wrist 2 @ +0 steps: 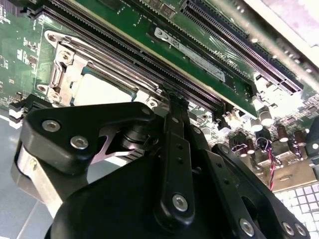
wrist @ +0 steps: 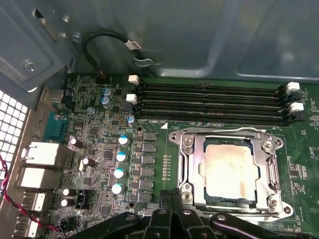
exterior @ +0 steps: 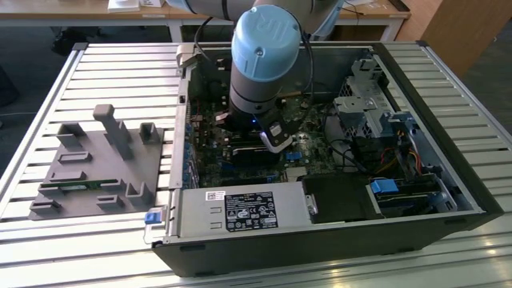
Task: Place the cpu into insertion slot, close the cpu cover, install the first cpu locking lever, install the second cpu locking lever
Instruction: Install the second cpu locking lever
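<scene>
The cpu [wrist: 228,169], with its silvery-beige top, lies in the insertion slot [wrist: 272,201] on the green board. The cpu cover [wrist: 196,169], a silvery frame plate, lies flat around it. In the second wrist view the cpu [wrist 2: 102,89] shows beyond the black gripper body. A silvery lever rod [wrist 2: 114,62] runs along the socket's side toward the fingertips. My gripper [wrist: 172,196] is shut with nothing between its fingers, its tip [wrist 2: 172,98] close to the socket's corner. The arm [exterior: 260,60] reaches down into the open computer case.
Long black memory slots [wrist: 209,102] lie just beyond the socket. Capacitors [wrist: 119,157] and rear ports [wrist: 40,154] stand beside it. A power supply [exterior: 240,210] and drive cage [exterior: 376,108] crowd the case. A grey fixture [exterior: 96,168] sits on the slatted table at the exterior view's left.
</scene>
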